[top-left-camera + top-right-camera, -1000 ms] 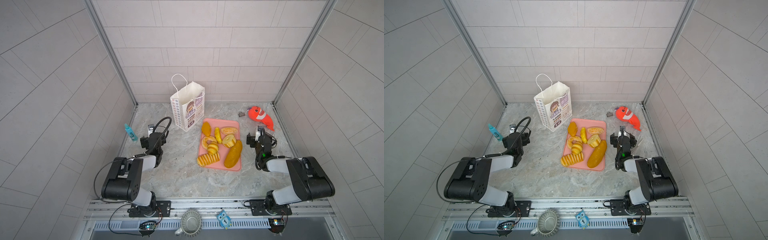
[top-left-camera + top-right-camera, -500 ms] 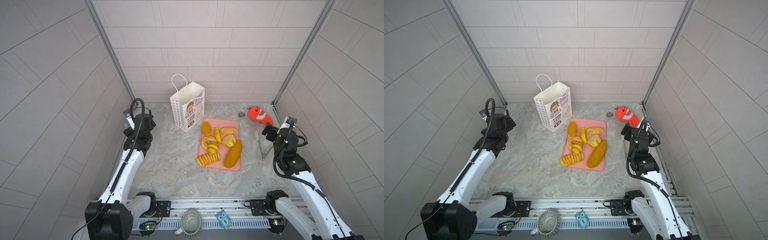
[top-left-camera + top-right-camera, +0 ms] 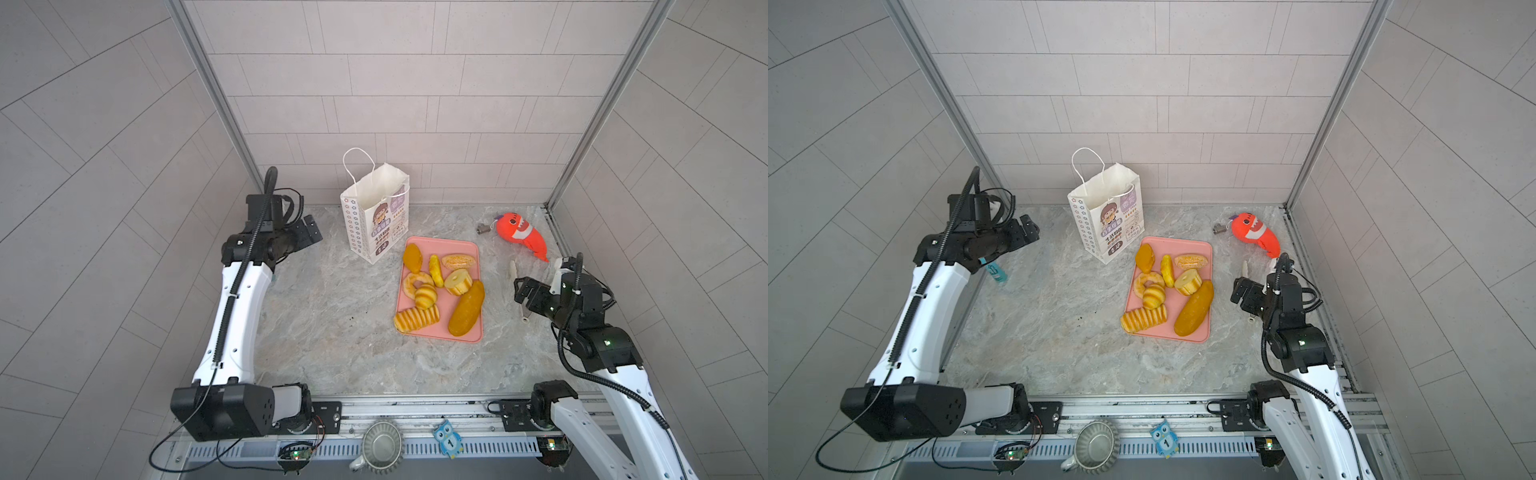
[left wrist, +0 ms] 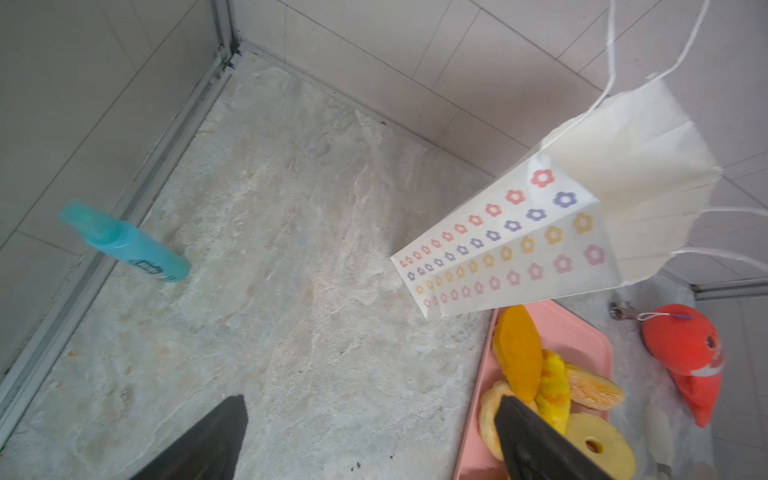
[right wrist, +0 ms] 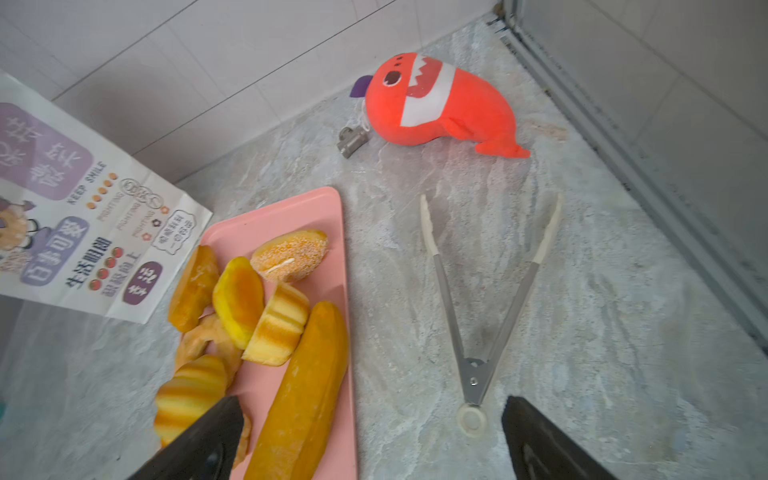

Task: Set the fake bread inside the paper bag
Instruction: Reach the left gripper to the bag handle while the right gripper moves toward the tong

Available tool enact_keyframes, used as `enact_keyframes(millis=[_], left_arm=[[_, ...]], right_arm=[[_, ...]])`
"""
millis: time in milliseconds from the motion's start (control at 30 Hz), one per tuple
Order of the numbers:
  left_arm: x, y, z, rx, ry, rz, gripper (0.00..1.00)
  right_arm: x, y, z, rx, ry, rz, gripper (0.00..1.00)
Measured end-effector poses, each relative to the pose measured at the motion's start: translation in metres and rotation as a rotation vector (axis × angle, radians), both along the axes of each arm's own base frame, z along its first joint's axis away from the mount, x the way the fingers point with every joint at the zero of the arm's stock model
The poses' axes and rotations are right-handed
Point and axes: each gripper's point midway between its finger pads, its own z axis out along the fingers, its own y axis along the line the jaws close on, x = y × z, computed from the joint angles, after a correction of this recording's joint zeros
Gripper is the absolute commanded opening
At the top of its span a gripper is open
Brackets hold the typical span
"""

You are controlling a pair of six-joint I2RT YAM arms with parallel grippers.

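While the fake bread [image 3: 440, 291] lies heaped on a pink tray [image 3: 467, 249] just left of the right claw [image 3: 523, 291], it and the left claw [image 3: 311, 230] hang open, empty. The paper bag [image 3: 374, 216] stands upright near the left claw. Tongs [image 5: 478, 332] lie beneath the right claw; clasping both their arms just past the hinge seems wisest.

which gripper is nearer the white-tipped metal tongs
Right: the right gripper hovers by the white-tipped metal tongs; the left gripper is far beyond the pink plastic tray.
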Motion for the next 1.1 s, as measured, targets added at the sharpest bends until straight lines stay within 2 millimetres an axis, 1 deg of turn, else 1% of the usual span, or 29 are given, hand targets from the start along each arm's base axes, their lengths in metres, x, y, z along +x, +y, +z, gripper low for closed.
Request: enact_keyframes(millis=[33,133,167,233,333,433,467,567,667,733,833,933,1000,1100], left_arm=[[0.005,-0.002,0.004,-0.005,-0.002,-0.018,1.00],[0.024,-0.010,0.016,-0.021,-0.013,-0.070,0.99],[0.032,-0.013,0.018,-0.023,-0.015,-0.083,0.96],[0.045,-0.018,0.021,-0.025,-0.019,-0.108,0.91],[0.066,-0.027,0.022,-0.013,-0.023,-0.148,0.88],[0.088,-0.044,0.019,0.006,-0.023,-0.202,0.88],[0.095,-0.051,0.017,0.013,-0.024,-0.220,0.88],[0.114,-0.069,0.012,0.039,-0.025,-0.268,0.88],[0.133,-0.085,0.009,0.075,-0.032,-0.306,0.88],[0.144,-0.092,0.006,0.100,-0.034,-0.318,0.88],[0.158,-0.099,0.000,0.131,-0.029,-0.331,0.87],[0.172,-0.100,-0.007,0.154,-0.028,-0.330,0.82],[0.181,-0.100,-0.014,0.165,-0.020,-0.324,0.77],[0.189,-0.100,-0.026,0.175,0.002,-0.326,0.71]], right_arm=[[0.002,0.005,0.000,0.016,0.007,0.026,0.86],[0.010,0.018,0.003,0.060,0.017,0.084,0.85],[0.013,0.022,0.003,0.071,0.021,0.103,0.82],[0.014,0.028,0.005,0.086,0.021,0.130,0.78],[0.016,0.035,0.018,0.107,-0.011,0.166,0.72],[0.018,0.040,0.034,0.120,-0.048,0.198,0.67],[0.019,0.042,0.038,0.121,-0.052,0.207,0.67],[0.023,0.047,0.044,0.115,-0.051,0.229,0.75],[0.025,0.053,0.043,0.111,-0.033,0.256,0.80],[0.023,0.058,0.041,0.109,-0.023,0.278,0.80],[0.019,0.069,0.042,0.109,-0.020,0.321,0.80],[0.016,0.080,0.043,0.108,-0.021,0.363,0.78],[0.014,0.087,0.043,0.108,-0.019,0.386,0.76],[0.013,0.092,0.042,0.107,-0.013,0.403,0.74]])
